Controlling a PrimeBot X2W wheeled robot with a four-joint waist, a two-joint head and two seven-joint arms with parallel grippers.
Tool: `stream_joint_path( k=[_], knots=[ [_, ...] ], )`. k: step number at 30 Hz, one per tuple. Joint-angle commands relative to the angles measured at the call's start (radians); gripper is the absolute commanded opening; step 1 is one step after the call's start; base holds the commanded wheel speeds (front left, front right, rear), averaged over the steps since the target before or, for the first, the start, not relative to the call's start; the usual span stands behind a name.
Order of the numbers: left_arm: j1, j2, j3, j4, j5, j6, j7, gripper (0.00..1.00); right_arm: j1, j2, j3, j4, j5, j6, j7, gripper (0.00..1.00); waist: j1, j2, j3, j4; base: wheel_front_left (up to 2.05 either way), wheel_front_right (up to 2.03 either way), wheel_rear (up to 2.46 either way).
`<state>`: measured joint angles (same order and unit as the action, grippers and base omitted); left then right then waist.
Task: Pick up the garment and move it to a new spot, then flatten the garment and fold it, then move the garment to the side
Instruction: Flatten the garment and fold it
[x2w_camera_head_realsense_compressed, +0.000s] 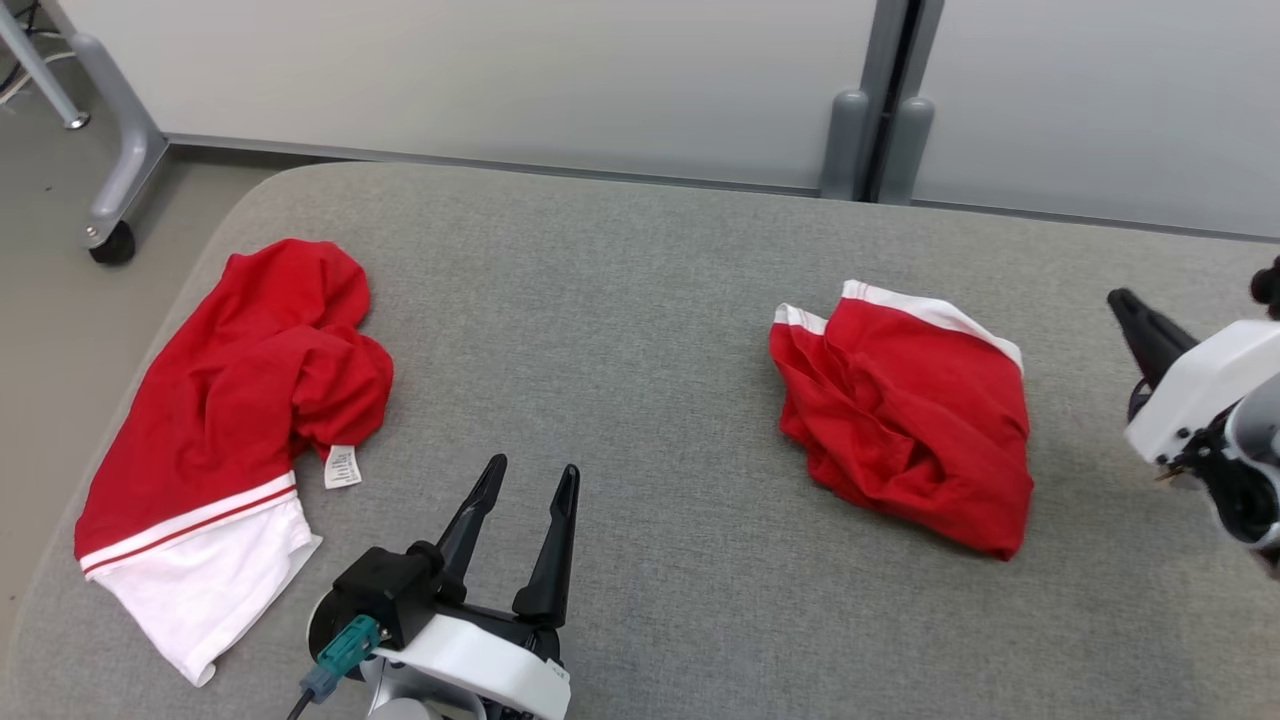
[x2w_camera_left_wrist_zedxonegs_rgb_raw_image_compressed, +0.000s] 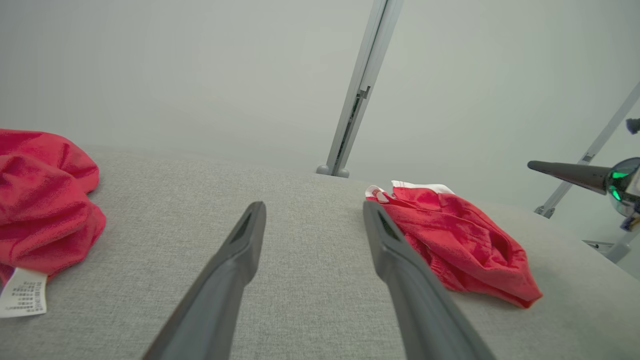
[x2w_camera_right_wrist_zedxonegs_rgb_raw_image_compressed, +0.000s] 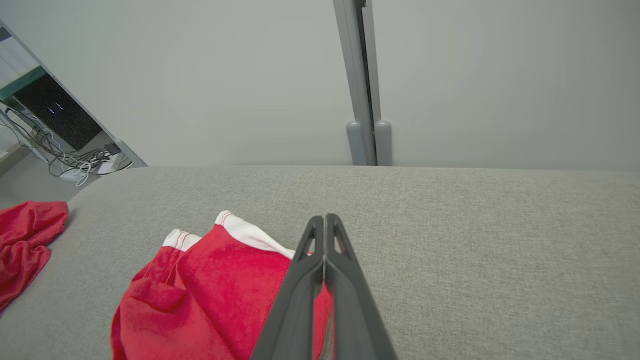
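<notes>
Nothing is judged done yet: the crumpled red-and-white cloth garment (x2w_camera_head_realsense_compressed: 230, 400) lies ungripped at left; left gripper (x2w_camera_head_realsense_compressed: 533, 466) is spread wide, right gripper (x2w_camera_right_wrist_zedxonegs_rgb_raw_image_compressed: 325, 218) pressed together.

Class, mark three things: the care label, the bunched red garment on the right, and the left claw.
care label (x2w_camera_head_realsense_compressed: 342, 467), head view, centre of the white tag.
bunched red garment (x2w_camera_head_realsense_compressed: 905, 415), head view, middle of its red cloth.
left claw (x2w_camera_head_realsense_compressed: 532, 468), head view, midway between its fingertips.
</notes>
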<state>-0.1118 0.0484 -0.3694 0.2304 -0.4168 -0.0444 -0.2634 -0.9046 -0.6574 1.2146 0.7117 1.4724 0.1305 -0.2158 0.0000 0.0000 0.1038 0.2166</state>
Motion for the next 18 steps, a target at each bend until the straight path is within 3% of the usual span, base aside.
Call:
stream_joint_path(
  k=[1,10,18],
  knots=[
    [-0.010,0.004,0.003,-0.005,-0.001,-0.005,-0.002,1.00,0.019,0.027,0.004,0.020,0.006,0.001,-0.008,0.00,0.0000,0.0000,0.008,0.016,0.00,0.00,0.00],
    [0.000,0.004,0.005,-0.014,-0.003,-0.005,-0.002,1.00,0.077,0.180,0.036,0.084,0.029,0.001,0.095,0.00,0.0000,0.0000,0.001,0.073,0.00,0.00,0.00],
    [0.023,0.004,0.019,0.000,0.005,-0.004,-0.002,1.00,0.133,0.278,0.058,-0.037,-0.009,0.001,0.154,0.00,0.0000,0.0000,-0.032,0.084,0.00,0.00,0.00]
  ],
)
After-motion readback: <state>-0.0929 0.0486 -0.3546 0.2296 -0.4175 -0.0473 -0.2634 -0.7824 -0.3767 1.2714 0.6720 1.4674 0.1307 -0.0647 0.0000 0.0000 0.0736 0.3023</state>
